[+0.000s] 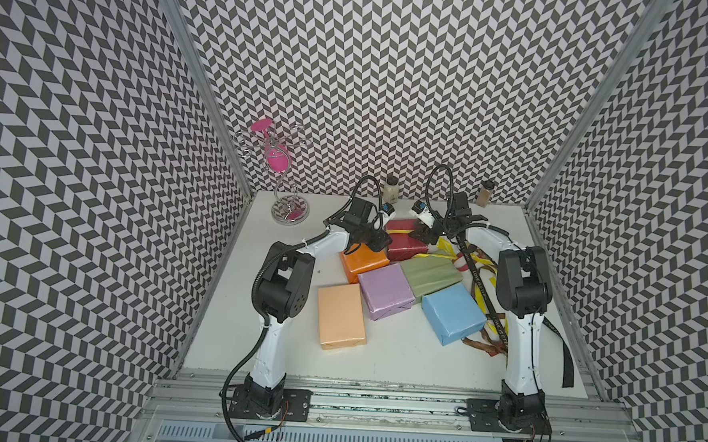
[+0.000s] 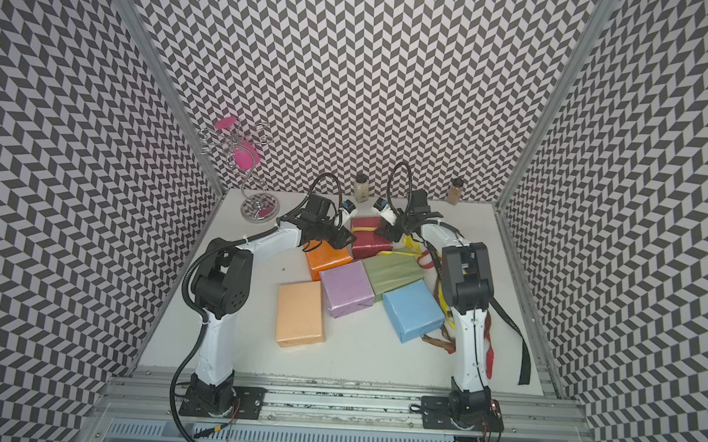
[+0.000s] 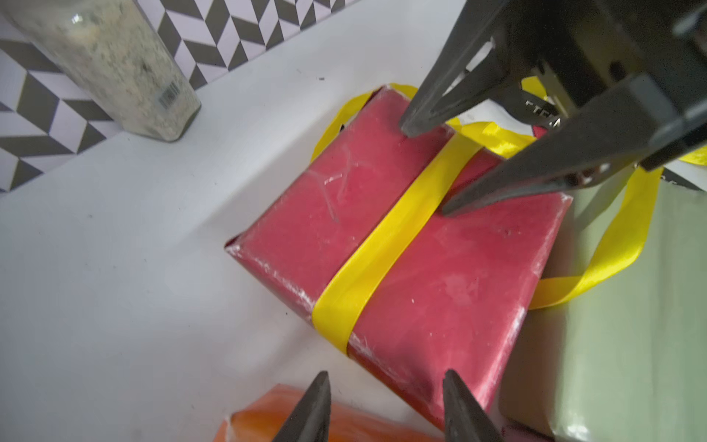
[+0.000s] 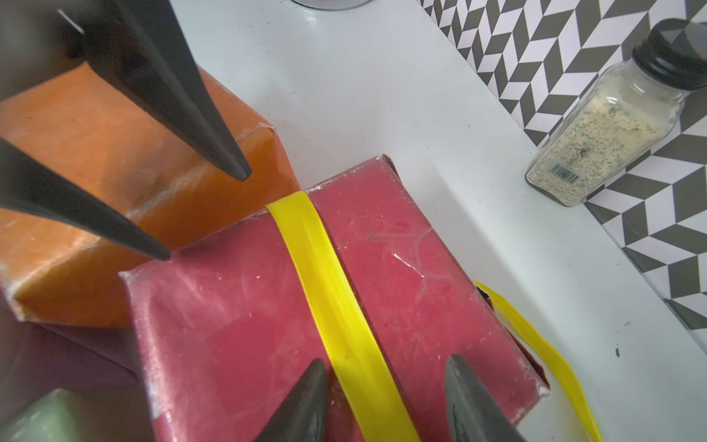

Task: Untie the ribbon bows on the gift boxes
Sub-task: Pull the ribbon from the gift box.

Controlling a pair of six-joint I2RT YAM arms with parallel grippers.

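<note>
**Both end effectors hang released over the dark red box**

The right end effector (image 4: pixel 386 359) stands just above the dark red box (image 3: pixel 317 206). Its two fingers are spread to either side of the yellow ribbon (image 3: pixel 386 245) and grasp nothing. The ribbon runs as one flat band across the box top, straight between those fingers. Slack yellow loops trail off the box edge under this end effector's body, one of them lying over the sage green box (image 3: pixel 631 306).

The left end effector (image 3: pixel 386 373) faces it from the opposite end of the same box, also released and empty. One fingertip is over the orange box (image 4: pixel 95 153) and the other over the near corner of the dark red box. The orange box touches the dark red one directly below this end effector.

A spice jar (image 4: pixel 597 126) stands on the counter (image 3: pixel 114 268) beyond both end effectors, against the patterned wall.

Behind the end effectors, toward the arm bases, lie the lilac box (image 1: pixel 386 290), the peach box (image 1: pixel 341 315) and the light blue box (image 1: pixel 453 312), all bare of ribbon. Loose ribbons are heaped behind the right end effector, under its arm, among them a black lettered ribbon (image 1: pixel 476 278) and a brown ribbon (image 1: pixel 479 345).
</note>
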